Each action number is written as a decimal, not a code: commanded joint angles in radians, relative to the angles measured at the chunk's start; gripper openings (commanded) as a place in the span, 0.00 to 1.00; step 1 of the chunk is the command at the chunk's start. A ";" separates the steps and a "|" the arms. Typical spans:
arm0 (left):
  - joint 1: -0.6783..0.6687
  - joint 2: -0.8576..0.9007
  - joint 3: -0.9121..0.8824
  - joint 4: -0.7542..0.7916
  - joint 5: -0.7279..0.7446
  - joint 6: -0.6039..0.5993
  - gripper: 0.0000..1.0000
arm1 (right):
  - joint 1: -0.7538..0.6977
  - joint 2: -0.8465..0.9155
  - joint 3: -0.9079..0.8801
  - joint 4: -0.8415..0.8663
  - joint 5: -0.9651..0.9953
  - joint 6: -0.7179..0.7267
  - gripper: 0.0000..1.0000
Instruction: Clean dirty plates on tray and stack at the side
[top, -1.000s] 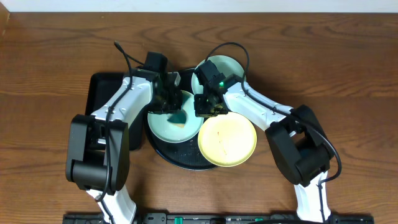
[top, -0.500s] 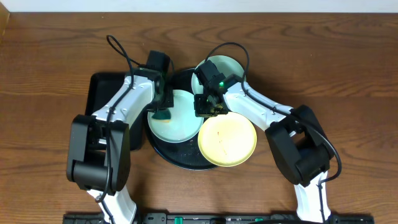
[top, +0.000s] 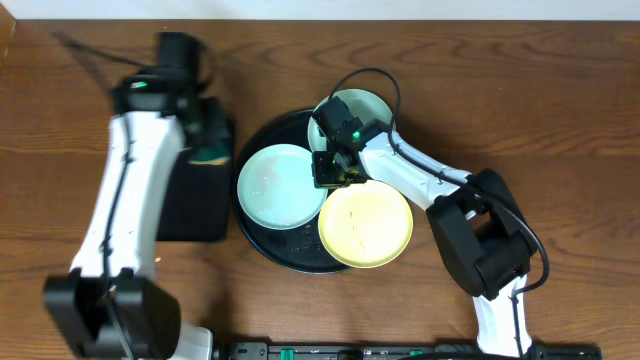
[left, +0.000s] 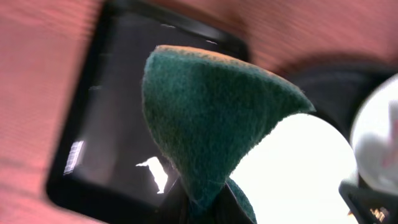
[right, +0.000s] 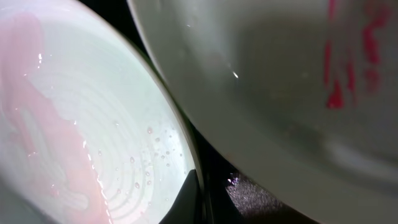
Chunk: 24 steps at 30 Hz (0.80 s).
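Observation:
A pale mint-blue plate (top: 280, 188) lies on the left of the round black tray (top: 262, 242). A pale yellow plate (top: 366, 226) with thin reddish smears overlaps the tray's front right. A second mint plate (top: 364, 106) sits at the back. My right gripper (top: 333, 176) is shut on the right rim of the left mint plate. In the right wrist view that plate (right: 93, 124) is wet with a pink film, and a pale plate with red smears (right: 267, 81) lies beside it. My left gripper (top: 207, 150) is shut on a green sponge (left: 211, 118) above the rectangular tray.
A smaller rectangular black tray (top: 190, 215) lies left of the round tray, under my left gripper; it also shows in the left wrist view (left: 106, 137). Brown wooden table (top: 560, 120) lies all around. My right arm reaches in from the front right.
My left gripper has lifted the sponge off the left mint plate and swung left, over the rectangular tray. The right gripper and the plates have not moved.

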 joint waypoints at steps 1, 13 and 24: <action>0.135 -0.028 0.016 -0.033 -0.019 -0.015 0.08 | -0.002 0.016 0.026 0.008 -0.075 -0.103 0.01; 0.326 -0.028 0.015 -0.057 -0.019 -0.015 0.07 | 0.001 -0.051 0.172 -0.142 0.027 -0.192 0.01; 0.331 -0.028 0.009 -0.060 -0.019 -0.012 0.07 | 0.051 -0.054 0.393 -0.234 0.153 -0.240 0.01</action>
